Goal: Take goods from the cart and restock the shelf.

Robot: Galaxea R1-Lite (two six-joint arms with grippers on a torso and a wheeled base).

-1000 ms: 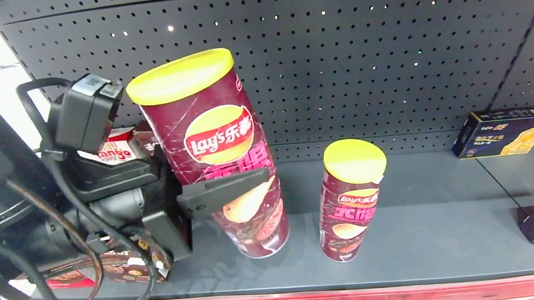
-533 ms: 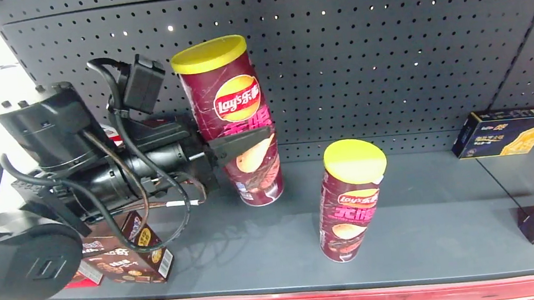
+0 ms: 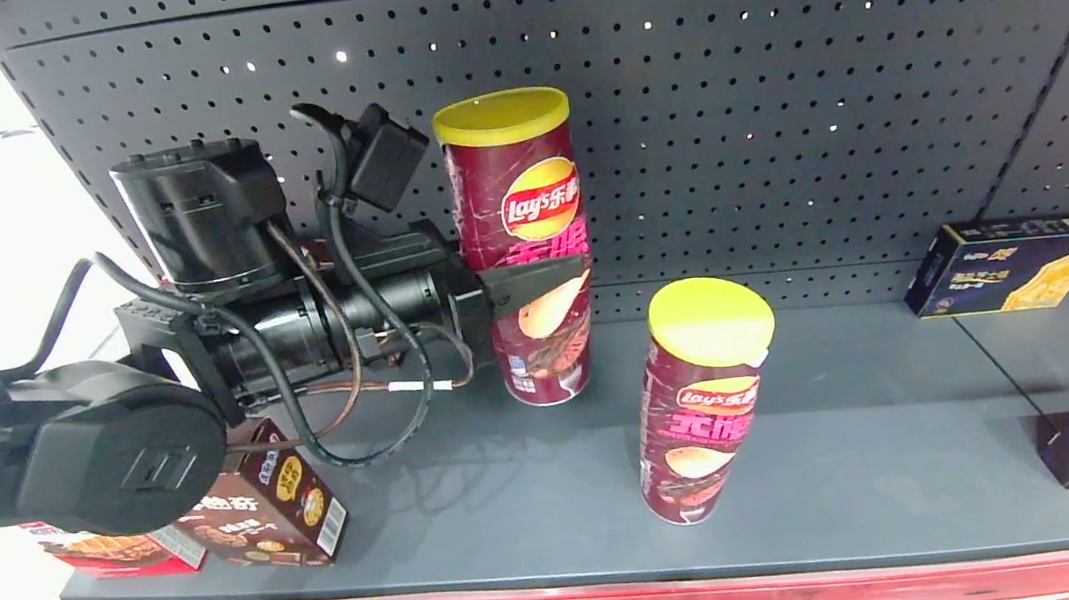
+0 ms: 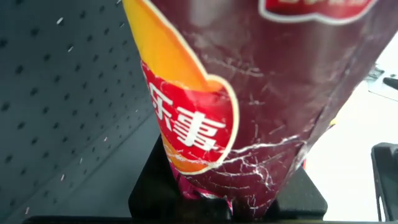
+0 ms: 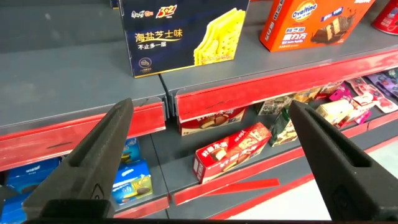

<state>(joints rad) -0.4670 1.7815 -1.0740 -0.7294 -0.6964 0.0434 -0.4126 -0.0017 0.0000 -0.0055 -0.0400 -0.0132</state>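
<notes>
Left arm (image 3: 88, 441) comes in from the robot's left, stretched out roughly level, with the wrist (image 3: 345, 312) in line with the forearm and cables looped under it. Left tool (image 3: 547, 278) is turned sideways, one finger in front and one behind, clamped on the mid-body of an upright chip can (image 3: 511, 182). The front finger (image 3: 533, 282) lies across the can's face. Right tool (image 5: 210, 109) hangs free in the air, with its two dark fingers (image 5: 93, 168) spread wide apart.

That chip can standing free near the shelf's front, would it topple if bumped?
Probably: the chip can is tall on a narrow base, so apt to tip. Being round, it would likely roll along the shelf.
</notes>
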